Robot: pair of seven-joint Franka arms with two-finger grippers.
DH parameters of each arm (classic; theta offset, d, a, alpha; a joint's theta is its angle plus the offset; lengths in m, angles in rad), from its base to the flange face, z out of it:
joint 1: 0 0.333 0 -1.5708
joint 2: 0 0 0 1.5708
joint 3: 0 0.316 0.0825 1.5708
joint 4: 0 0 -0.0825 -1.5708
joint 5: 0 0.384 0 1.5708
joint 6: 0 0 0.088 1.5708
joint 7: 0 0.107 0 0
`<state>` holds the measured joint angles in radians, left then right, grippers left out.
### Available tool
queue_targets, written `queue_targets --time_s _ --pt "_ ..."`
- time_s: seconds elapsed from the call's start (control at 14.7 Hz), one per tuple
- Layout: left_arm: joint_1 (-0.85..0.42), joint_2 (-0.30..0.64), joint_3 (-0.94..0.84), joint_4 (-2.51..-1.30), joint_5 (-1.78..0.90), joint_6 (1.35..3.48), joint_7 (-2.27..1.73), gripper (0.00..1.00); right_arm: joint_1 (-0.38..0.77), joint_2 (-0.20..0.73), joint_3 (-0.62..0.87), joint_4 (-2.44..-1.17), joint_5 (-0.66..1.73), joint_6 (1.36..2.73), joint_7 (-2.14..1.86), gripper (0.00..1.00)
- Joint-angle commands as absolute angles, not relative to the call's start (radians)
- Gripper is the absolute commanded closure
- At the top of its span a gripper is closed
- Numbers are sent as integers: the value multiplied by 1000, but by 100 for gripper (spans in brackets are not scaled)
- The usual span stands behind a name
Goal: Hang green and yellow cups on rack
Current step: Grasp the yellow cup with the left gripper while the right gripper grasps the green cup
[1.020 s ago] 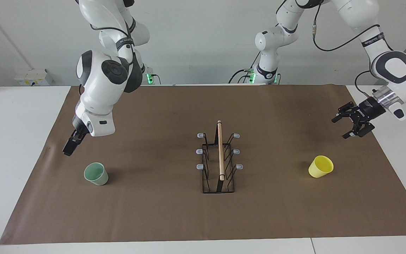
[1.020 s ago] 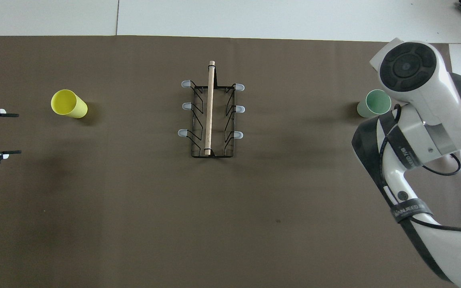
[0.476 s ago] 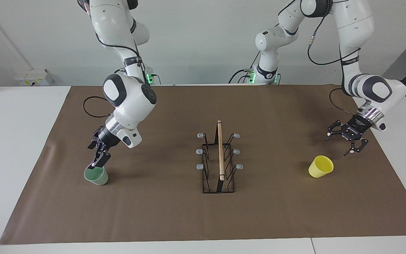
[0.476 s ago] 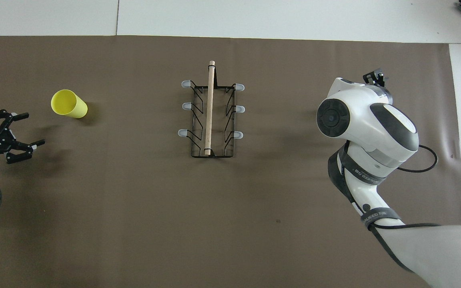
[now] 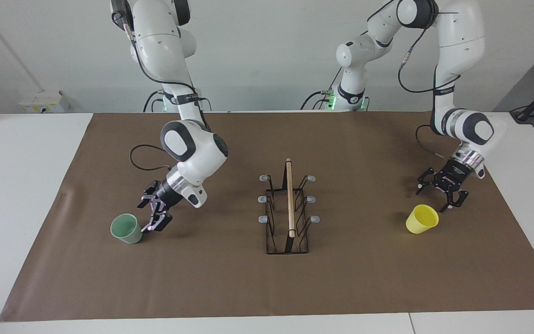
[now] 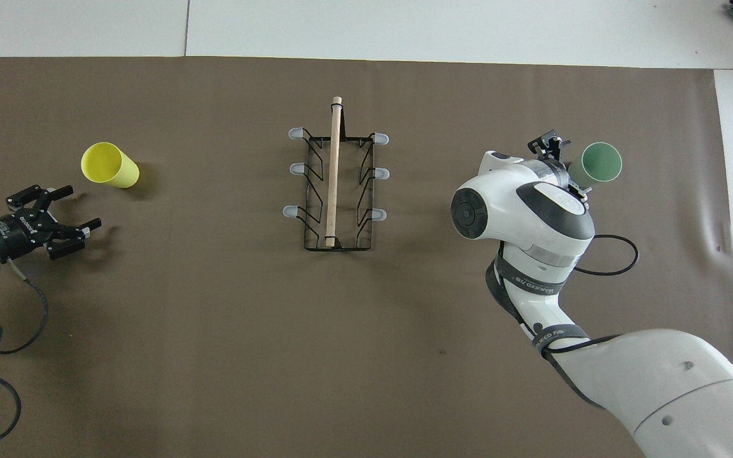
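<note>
Standing mid-table, the rack point(image 5: 288, 208) holds no cups. From it in the overhead view, the green cup point(image 5: 126, 228) stands at three o'clock toward the right arm's end and the yellow cup point(image 5: 421, 219) at nine o'clock. The right gripper point(image 5: 155, 218) hangs spread just beside the green cup; the left gripper point(image 5: 441, 192) hangs spread near the yellow cup.

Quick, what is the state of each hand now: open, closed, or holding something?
Left hand: open, holding nothing, close by the yellow cup.
Right hand: open, holding nothing, right beside the green cup.
</note>
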<state>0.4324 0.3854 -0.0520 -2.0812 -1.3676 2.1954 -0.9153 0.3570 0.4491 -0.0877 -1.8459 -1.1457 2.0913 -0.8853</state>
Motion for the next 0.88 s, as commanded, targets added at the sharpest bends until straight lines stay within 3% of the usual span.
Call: queue_targets --time_s 0.0,0.61,0.82 --pt "472 390 -112 -2072 -1440 2215 -882 0 362 462 -91 -1876 -1184 2130 -764 0" --pt "476 477 -185 -2002 -1509 2270 -770 0 262 480 -91 -1908 -1271 2333 -681 0" --pt "503 500 -233 -1982 -1562 2289 -723 0 253 508 -91 -1913 -1350 2333 -683 0"
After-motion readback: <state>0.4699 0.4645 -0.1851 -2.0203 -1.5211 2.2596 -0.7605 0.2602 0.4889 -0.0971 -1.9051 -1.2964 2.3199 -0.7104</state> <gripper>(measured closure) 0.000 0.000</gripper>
